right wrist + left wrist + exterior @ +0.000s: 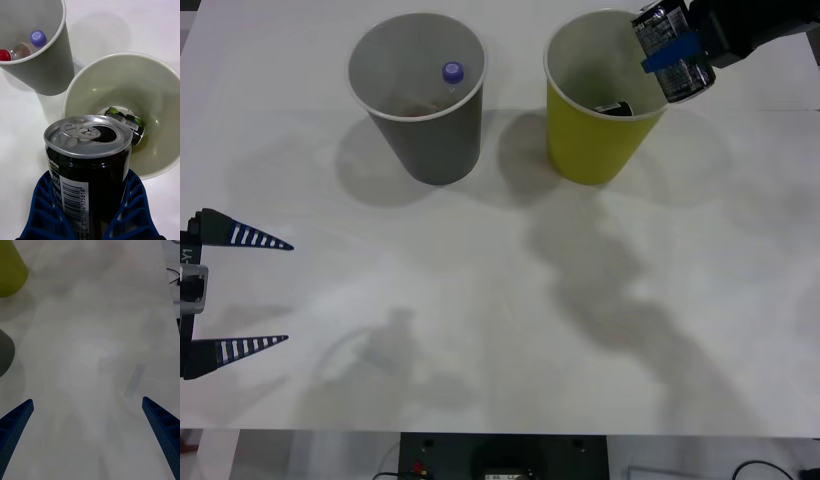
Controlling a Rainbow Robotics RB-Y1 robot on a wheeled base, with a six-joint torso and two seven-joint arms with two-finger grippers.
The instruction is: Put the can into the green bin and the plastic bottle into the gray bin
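My right claw [672, 52] grips the can [670, 50] over the green bin's [580, 150] right rim; another can [125, 122] lies inside. The plastic bottle [452, 73] sits in the gray bin [435, 145]. My left claw [242, 292] hangs open near left.

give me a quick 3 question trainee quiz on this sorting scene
1. True or false: the right gripper is shut on the can above the green bin.
2. Which bin holds the plastic bottle? A) the green bin B) the gray bin C) neither, it lies on the table
3. Fill in: the left gripper waits at the table's left edge with its fingers ____.

Key
1. True; another can already lies at the bottom of that bin.
2. B; the right wrist view shows its blue-purple cap beside a red-capped bottle.
3. open
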